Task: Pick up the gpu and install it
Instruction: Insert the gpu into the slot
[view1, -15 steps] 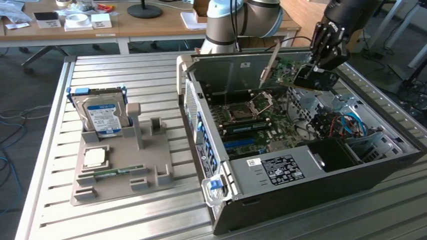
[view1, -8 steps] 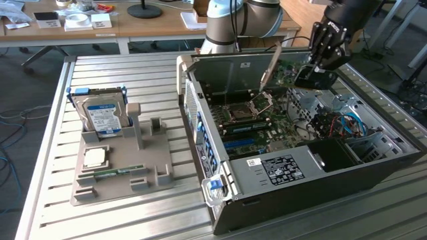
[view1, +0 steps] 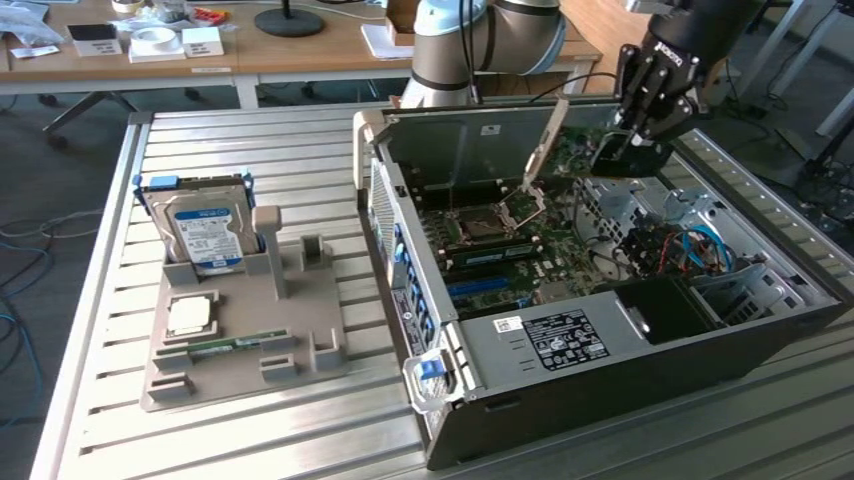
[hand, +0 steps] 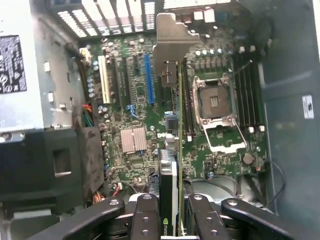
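My gripper (hand: 173, 212) is shut on the gpu (hand: 169, 172), a thin card seen edge-on between the two black fingers (hand: 145, 217). The card's silver metal bracket (hand: 175, 35) points away from me toward the motherboard (hand: 125, 115). In the exterior view the gripper (view1: 638, 138) hangs over the far right part of the open computer case (view1: 667, 380), with the dark gpu (view1: 625, 158) below the fingers, above the board and not seated in a slot. The blue expansion slot (hand: 148, 80) lies just beside the card's line.
An open CPU socket (hand: 215, 105) and a small silver heatsink (hand: 133, 139) sit on the board. A grey parts holder (view1: 240, 340) at the exterior view's left carries a hard drive (view1: 200, 225), a chip (view1: 190, 315) and a green memory stick (view1: 220, 347). The arm's base (view1: 467, 50) stands behind the case.
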